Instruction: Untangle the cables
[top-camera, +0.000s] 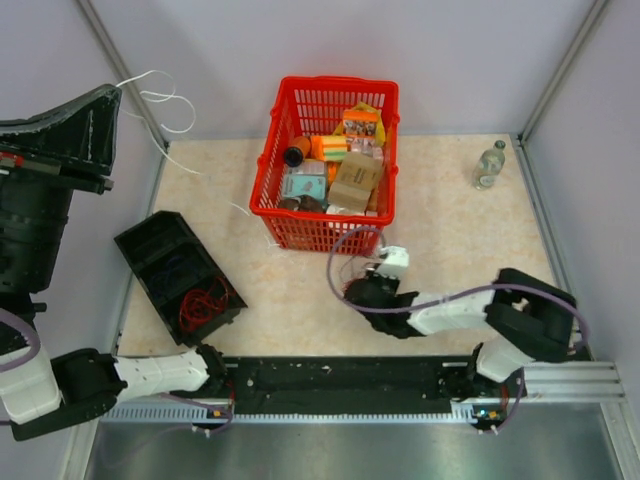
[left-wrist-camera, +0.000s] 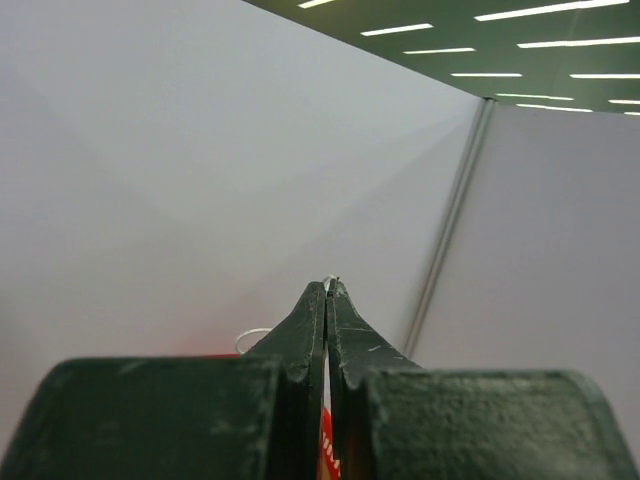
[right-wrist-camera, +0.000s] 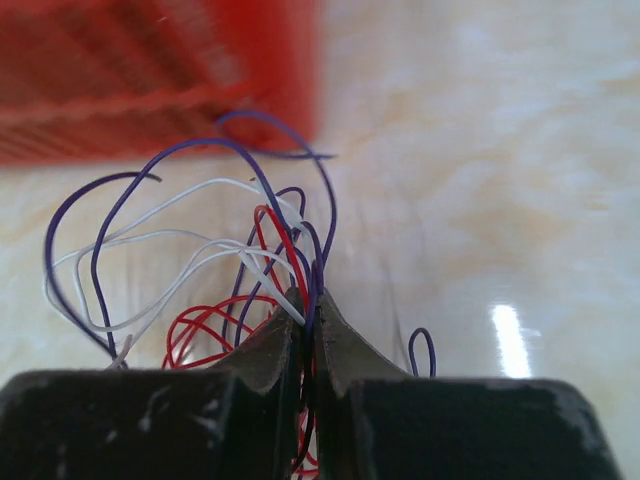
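Left tool (left-wrist-camera: 327, 290): raised at 10 o'clock, clenched on 1 white cable (top-camera: 150, 73)
Right tool (right-wrist-camera: 308, 302): clenched on cables (right-wrist-camera: 258, 215), 6 o'clock of red basket (top-camera: 300, 230)

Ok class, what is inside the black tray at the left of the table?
A loose bundle of red wires lies at the near end of the black tray. Anything beneath that bundle is covered; the dark far end shows nothing clear.

top: above table (top-camera: 450, 250) | left wrist: faces wall (left-wrist-camera: 200, 150) | right wrist: skims table
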